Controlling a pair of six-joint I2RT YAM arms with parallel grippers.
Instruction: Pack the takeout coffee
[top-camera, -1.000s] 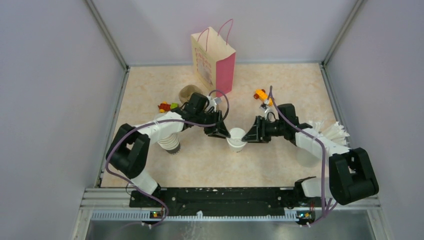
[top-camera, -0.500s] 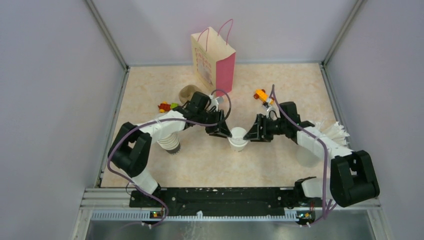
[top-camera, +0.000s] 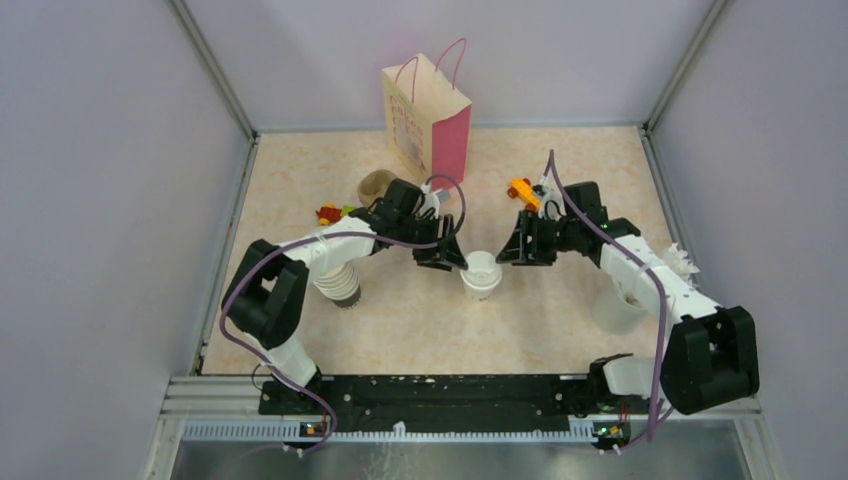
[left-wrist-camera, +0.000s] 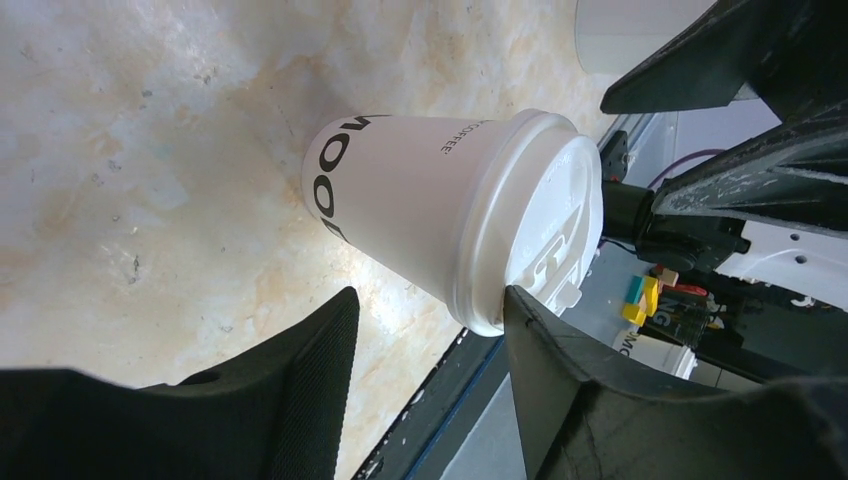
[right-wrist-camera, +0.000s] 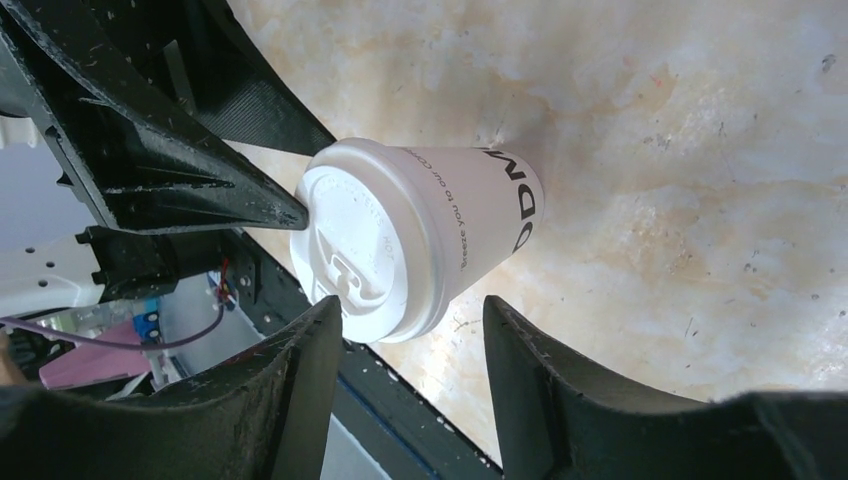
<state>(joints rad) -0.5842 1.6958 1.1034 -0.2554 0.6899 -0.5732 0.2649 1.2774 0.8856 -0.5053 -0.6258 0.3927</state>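
I saw the takeout coffee (top-camera: 481, 271) sitting upright between the arms. The left gripper (top-camera: 447, 258) was spread wide, one finger against the lid (left-wrist-camera: 530, 235); the right gripper (top-camera: 512, 252) gaped too, gripping nothing.

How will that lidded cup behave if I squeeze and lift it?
The cup looks paper: a hard squeeze probably dents it. Its pressed-on lid may pop off. Narrower at the base, it could tip if nudged high.

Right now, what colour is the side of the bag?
Pink; the bag shows best in the top view.
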